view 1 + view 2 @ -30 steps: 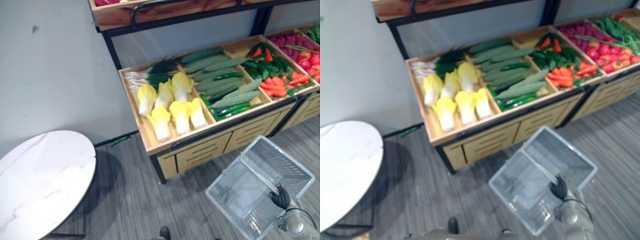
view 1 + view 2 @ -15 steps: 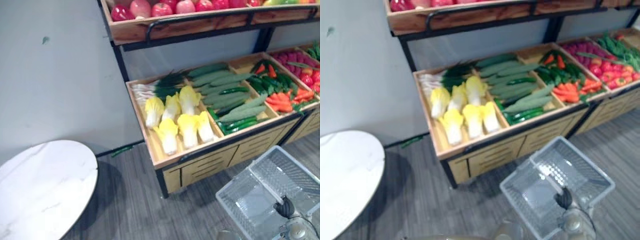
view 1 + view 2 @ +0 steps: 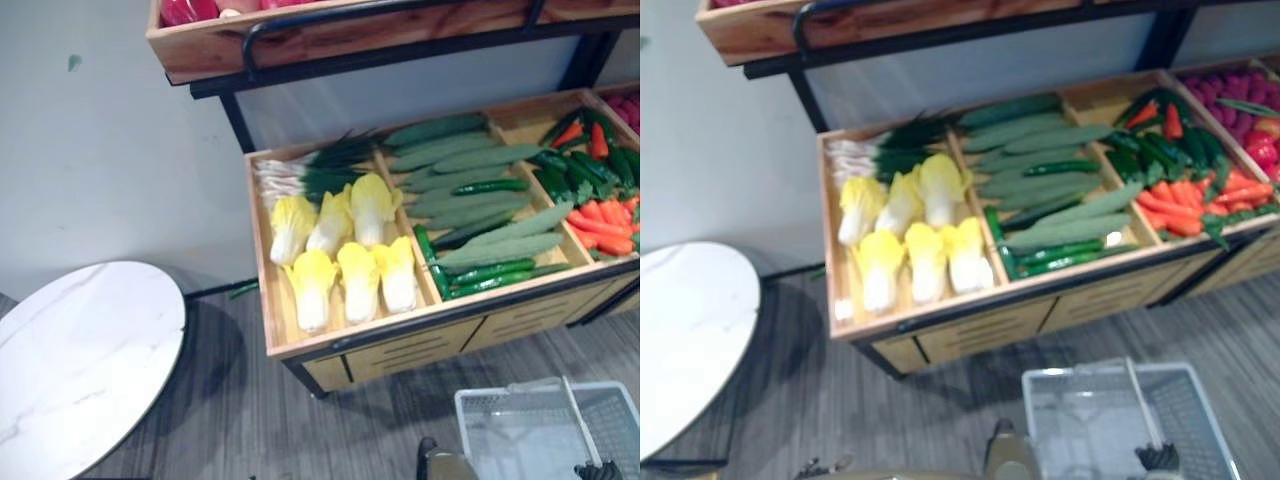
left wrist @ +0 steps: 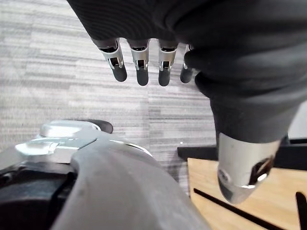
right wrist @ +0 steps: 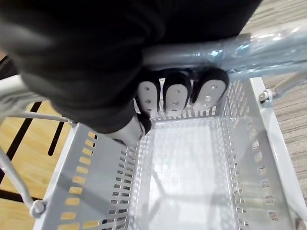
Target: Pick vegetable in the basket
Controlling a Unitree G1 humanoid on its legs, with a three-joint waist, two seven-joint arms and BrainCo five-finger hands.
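Vegetables (image 3: pixel 440 215) lie in the wooden stand (image 3: pixel 410 350), centre to 3 o'clock in the head views, none in either hand.
- Left compartment: yellow cabbages (image 3: pixel 345 245) in two rows, with green onions (image 3: pixel 300 175) behind them at 12 o'clock of that compartment.
- Middle compartment: cucumbers (image 3: pixel 470 195) piled lengthwise.
- Right compartment, at 3 o'clock: green peppers (image 3: pixel 585 165) and orange carrots (image 3: pixel 600 220).

An upper shelf (image 3: pixel 300 35) runs along 12 o'clock.

Basket (image 3: pixel 520 440): white perforated plastic, at 5 o'clock, in front of the stand and apart from it, over the grey floor (image 3: pixel 250 420). Its bare bottom shows in the right wrist view.

Right hand (image 5: pixel 175 98): fingers curled round the basket's handle (image 5: pixel 249 48), clenched on it. It shows dark at the frame's lower edge in the right eye view.

Left hand (image 4: pixel 141 67): fingers straight and relaxed, thumb (image 4: pixel 242 177) apart from them, grasping nothing, over the floor near a wooden panel.

Round white table (image 3: pixel 80 360) stands at 8 o'clock, well apart from the basket.
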